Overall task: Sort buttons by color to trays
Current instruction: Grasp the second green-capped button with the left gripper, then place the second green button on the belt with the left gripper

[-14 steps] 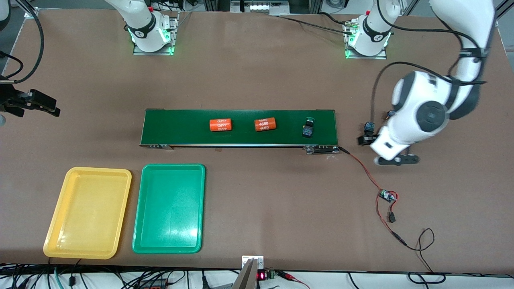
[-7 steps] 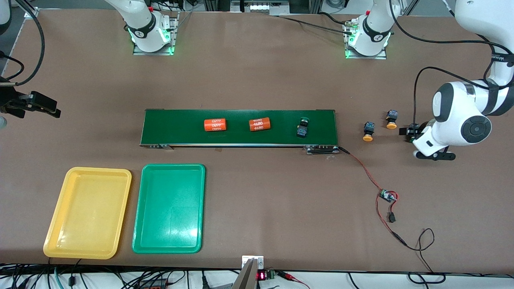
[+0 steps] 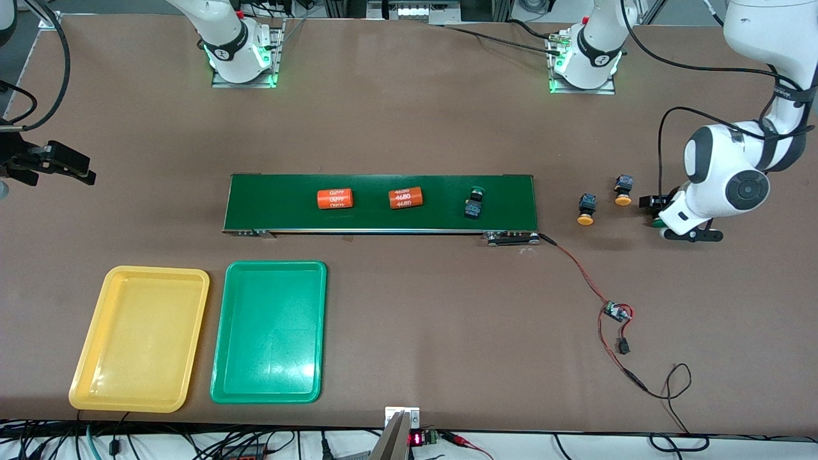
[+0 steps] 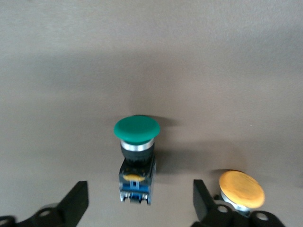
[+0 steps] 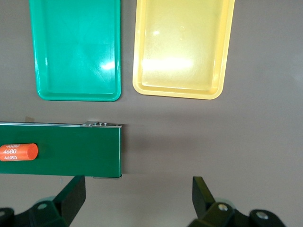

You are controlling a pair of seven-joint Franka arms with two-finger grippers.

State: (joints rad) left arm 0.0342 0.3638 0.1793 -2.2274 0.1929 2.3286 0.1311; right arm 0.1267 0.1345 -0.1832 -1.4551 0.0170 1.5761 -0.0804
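Since half a second ago the left gripper point(image 4: 137, 208) has eased lower over the bench point(image 3: 409, 128), its jaws spread wide to either side of a green-capped button point(image 4: 136, 161) lying between them, untouched. Beside it lies a yellow-capped button point(image 4: 241, 189). Waiting over the bench at its own end, the right gripper point(image 5: 137, 208) also hangs open.

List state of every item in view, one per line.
left gripper: open, straddling green button on the table
right gripper: open, waiting
green button on conveyor belt: lying on the conveyor belt
yellow buttons: on the table, ungrasped
orange cylinders: lying on belt
yellow tray: empty
green tray: empty
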